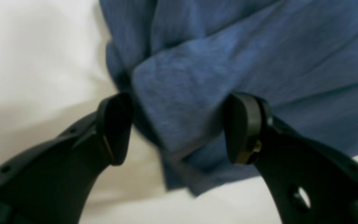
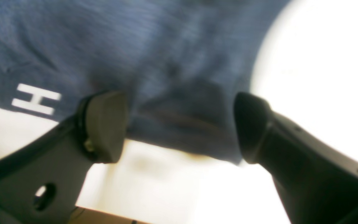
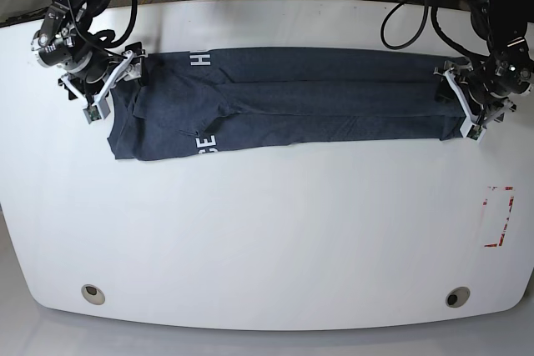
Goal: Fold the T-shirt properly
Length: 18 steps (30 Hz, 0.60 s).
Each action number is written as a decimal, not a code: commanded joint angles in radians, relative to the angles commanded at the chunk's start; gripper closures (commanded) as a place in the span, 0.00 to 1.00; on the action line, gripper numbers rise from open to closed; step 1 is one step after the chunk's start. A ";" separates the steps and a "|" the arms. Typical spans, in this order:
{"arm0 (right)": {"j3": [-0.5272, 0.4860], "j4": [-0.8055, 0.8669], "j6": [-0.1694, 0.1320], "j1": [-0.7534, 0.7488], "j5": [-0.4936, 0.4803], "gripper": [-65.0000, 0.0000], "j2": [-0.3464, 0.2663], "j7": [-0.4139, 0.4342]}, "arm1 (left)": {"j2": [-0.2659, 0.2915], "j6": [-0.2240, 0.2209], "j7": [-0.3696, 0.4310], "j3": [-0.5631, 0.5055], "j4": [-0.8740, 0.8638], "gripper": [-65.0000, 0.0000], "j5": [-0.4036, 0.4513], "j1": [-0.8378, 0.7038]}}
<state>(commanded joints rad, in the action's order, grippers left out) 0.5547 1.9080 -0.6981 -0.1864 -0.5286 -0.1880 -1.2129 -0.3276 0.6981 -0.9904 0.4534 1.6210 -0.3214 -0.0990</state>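
The T-shirt (image 3: 284,102) lies on the white desk (image 3: 267,239), folded lengthwise into a long, narrow band that runs across the far half of the surface. White block lettering (image 3: 199,60) shows on the far edge near the band's left end in the base view, and a second patch of lettering (image 3: 206,144) shows on the near edge below it.

Left arm: the left pincer (image 3: 464,106) sits at the band's right end in the base view. In the left wrist view the left pincer (image 1: 179,127) has its two jaws spread wide apart, with a folded corner of the T-shirt (image 1: 228,71) lying in the gap between them. Neither fingertip pad (image 1: 244,127) visibly presses the cloth; the picture is blurred, so contact at the pad edges cannot be confirmed.

Right arm: the right pincer (image 3: 107,89) sits at the band's left end in the base view. In the right wrist view the right pincer (image 2: 179,127) also has its jaws spread wide apart, with the hem of the T-shirt (image 2: 154,56) lying in the gap. A white letter H (image 2: 36,99) is visible on the cloth beside the left fingertip pad (image 2: 104,124).

A red-outlined rectangle (image 3: 499,217) is marked on the desk near its right edge, well apart from the T-shirt. Two round fittings (image 3: 93,293) sit near the desk's front corners.
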 joint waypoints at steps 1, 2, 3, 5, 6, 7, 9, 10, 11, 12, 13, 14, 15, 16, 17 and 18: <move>0.000 0.005 0.000 0.005 -0.029 0.20 0.000 -0.011 | 0.000 0.000 0.000 0.017 0.000 0.35 -0.018 0.002; -0.002 0.003 0.000 0.006 -0.048 0.20 0.000 -0.017 | 0.000 0.000 -0.002 0.031 0.000 0.34 -0.031 0.002; -0.002 0.002 0.000 0.008 -0.069 0.20 0.000 -0.021 | 0.003 0.000 -0.003 0.052 0.000 0.34 -0.049 0.002; -0.020 -0.009 0.000 0.020 -0.094 0.20 0.005 -0.021 | 0.005 0.000 -0.005 0.094 0.000 0.34 -0.095 0.002; -0.040 -0.021 0.000 0.031 -0.092 0.20 0.014 -0.021 | 0.002 0.000 -0.011 0.106 0.000 0.34 -0.114 0.002; -0.060 -0.038 0.000 0.041 -0.091 0.20 0.020 -0.021 | 0.000 0.000 -0.025 0.121 -0.002 0.34 -0.135 0.003; -0.086 -0.081 0.000 0.054 -0.091 0.20 0.017 -0.015 | -0.002 0.000 -0.055 0.146 -0.006 0.34 -0.173 0.011; -0.092 -0.118 0.000 0.066 -0.091 0.20 0.018 -0.009 | -0.002 0.000 -0.075 0.163 -0.008 0.34 -0.190 0.025; -0.094 -0.146 0.000 0.072 -0.091 0.20 0.020 0.000 | -0.002 0.000 -0.089 0.176 -0.009 0.34 -0.196 0.031; -0.094 -0.172 0.000 0.078 -0.091 0.20 0.021 0.009 | -0.002 0.000 -0.106 0.190 -0.011 0.34 -0.199 0.037; -0.094 -0.207 0.000 0.084 -0.091 0.20 0.021 0.021 | -0.002 0.000 -0.129 0.207 -0.015 0.31 -0.199 0.041; -0.094 -0.242 0.000 0.094 -0.091 0.20 0.021 0.037 | 0.000 0.000 -0.152 0.227 -0.029 0.27 -0.203 0.041; -0.094 -0.259 0.000 0.098 -0.091 0.20 0.021 0.044 | 0.000 0.000 -0.161 0.236 -0.037 0.25 -0.203 0.043; -0.094 -0.287 0.000 0.104 -0.091 0.20 0.021 0.058 | 0.000 0.000 -0.170 0.253 -0.054 0.22 -0.204 0.043; -0.095 -0.310 0.000 0.109 -0.091 0.20 0.020 0.071 | 0.002 0.000 -0.173 0.264 -0.075 0.21 -0.204 0.043; -0.095 -0.325 0.000 0.110 -0.091 0.20 0.020 0.078 | 0.002 0.000 -0.173 0.270 -0.089 0.20 -0.204 0.043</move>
<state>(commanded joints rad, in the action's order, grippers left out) 0.4595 1.5827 -0.6981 -0.0760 -0.6191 -0.1680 -1.1347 -0.3261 0.6981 -1.1638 0.7234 1.5321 -0.5255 -0.0560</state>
